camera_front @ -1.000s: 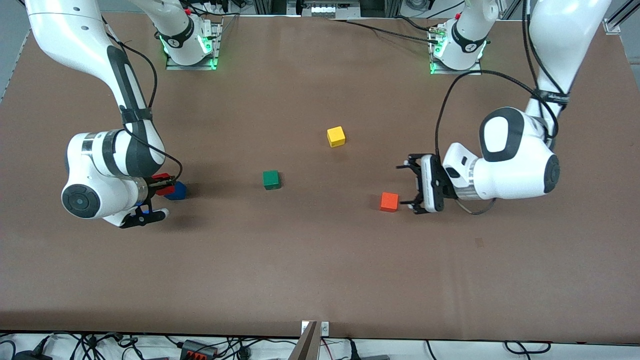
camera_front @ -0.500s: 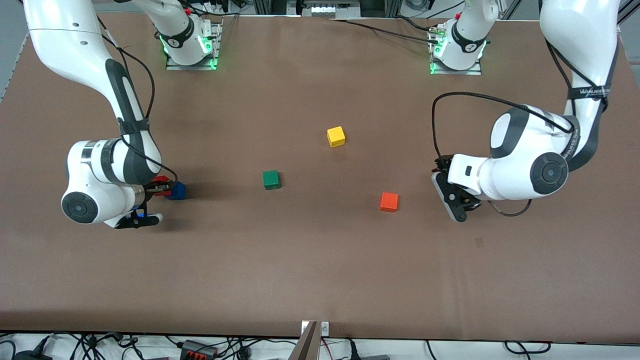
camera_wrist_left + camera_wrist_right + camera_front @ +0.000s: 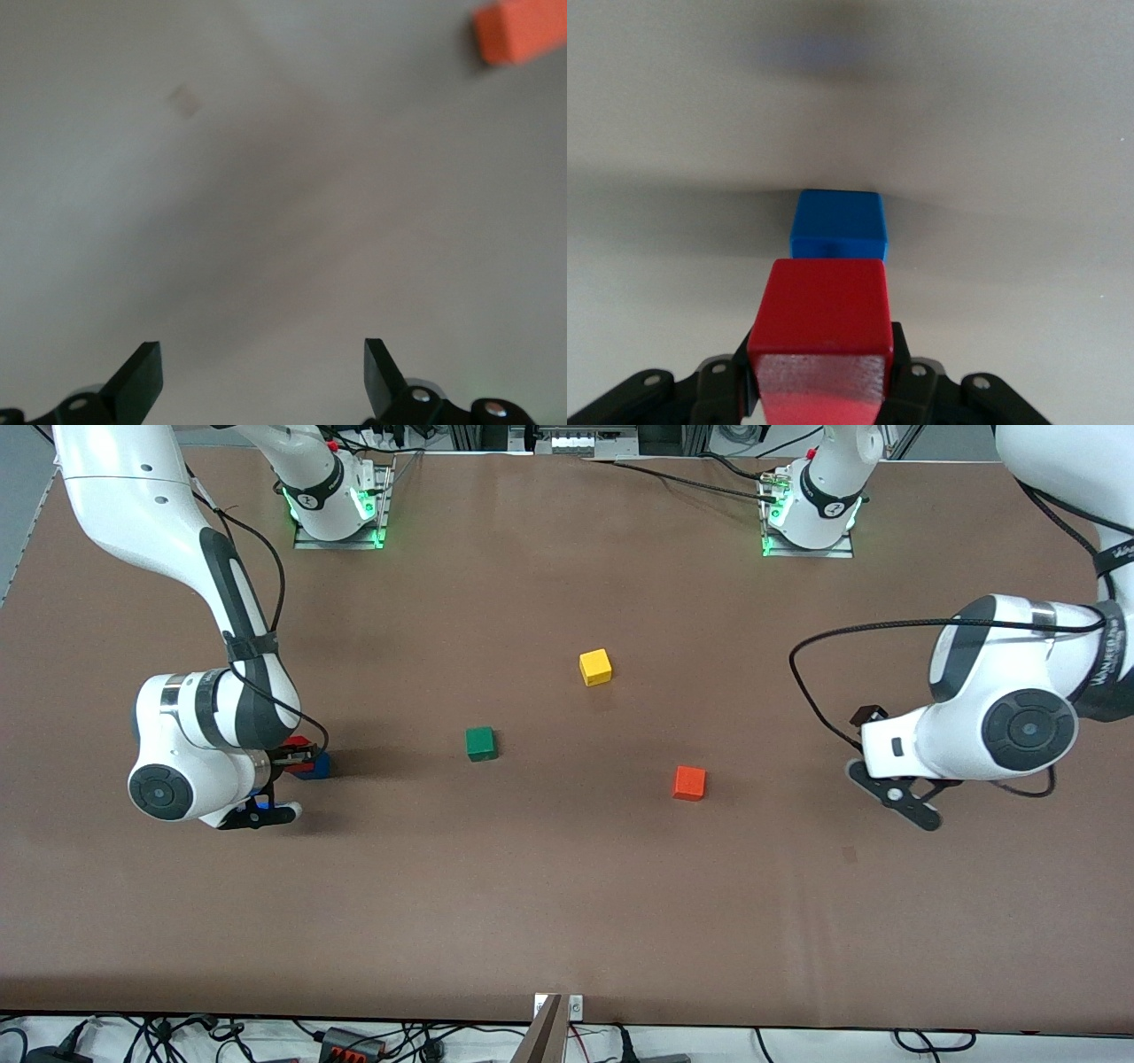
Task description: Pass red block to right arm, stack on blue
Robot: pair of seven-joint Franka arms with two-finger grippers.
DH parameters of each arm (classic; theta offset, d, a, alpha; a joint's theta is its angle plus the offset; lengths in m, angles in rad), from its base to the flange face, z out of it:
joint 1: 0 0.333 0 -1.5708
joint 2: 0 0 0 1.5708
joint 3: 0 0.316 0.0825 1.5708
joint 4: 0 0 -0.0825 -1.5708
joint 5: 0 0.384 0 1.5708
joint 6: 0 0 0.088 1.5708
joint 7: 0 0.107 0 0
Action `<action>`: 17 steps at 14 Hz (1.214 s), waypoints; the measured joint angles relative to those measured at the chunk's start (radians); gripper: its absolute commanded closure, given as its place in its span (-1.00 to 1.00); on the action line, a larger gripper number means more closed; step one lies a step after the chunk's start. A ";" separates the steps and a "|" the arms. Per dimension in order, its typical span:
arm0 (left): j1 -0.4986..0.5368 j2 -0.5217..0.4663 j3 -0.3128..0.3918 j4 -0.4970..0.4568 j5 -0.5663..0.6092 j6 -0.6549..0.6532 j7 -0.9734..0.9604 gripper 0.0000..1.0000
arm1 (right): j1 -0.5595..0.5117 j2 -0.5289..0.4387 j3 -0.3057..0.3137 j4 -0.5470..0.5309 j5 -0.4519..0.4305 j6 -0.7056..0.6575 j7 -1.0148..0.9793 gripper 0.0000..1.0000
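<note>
My right gripper is shut on the red block, which fills the space between its fingers in the right wrist view. It holds the red block just beside and slightly above the blue cube, which sits on the table toward the right arm's end and shows in the right wrist view. My left gripper is open and empty, high over the table toward the left arm's end; its fingertips stand wide apart over bare table.
A green cube sits near the table's middle. A yellow cube lies farther from the front camera. An orange cube lies between the green cube and my left gripper, also seen in the left wrist view.
My left arm has drawn away from the orange cube toward its own end of the table. My right gripper has shifted slightly with the red block, staying by the blue cube.
</note>
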 measured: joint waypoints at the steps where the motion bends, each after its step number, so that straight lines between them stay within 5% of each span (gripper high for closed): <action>1: 0.000 -0.006 -0.001 0.019 0.000 -0.012 -0.069 -1.00 | 0.000 0.001 0.000 -0.001 0.000 0.000 0.000 1.00; 7: 0.010 -0.054 0.018 0.144 -0.024 -0.108 -0.155 -1.00 | 0.000 0.006 0.000 -0.010 0.000 0.005 0.002 1.00; 10: -0.017 -0.125 0.163 0.154 -0.164 -0.079 -0.162 -1.00 | 0.000 0.007 0.000 -0.035 0.000 0.031 0.003 1.00; 11: -0.031 -0.161 0.226 0.130 -0.214 -0.041 -0.159 -1.00 | 0.000 0.006 0.000 -0.037 0.000 0.031 0.003 0.49; 12: -0.045 -0.202 0.276 0.090 -0.242 0.003 -0.157 -1.00 | -0.001 0.006 0.000 -0.037 0.000 0.031 0.003 -0.87; 13: -0.061 -0.247 0.310 0.038 -0.252 0.050 -0.157 -1.00 | 0.000 0.006 0.000 -0.037 0.000 0.031 0.008 -1.00; 17: -0.119 -0.427 0.374 -0.190 -0.256 0.162 -0.160 -1.00 | 0.001 -0.008 0.000 -0.029 0.000 0.018 0.050 -1.00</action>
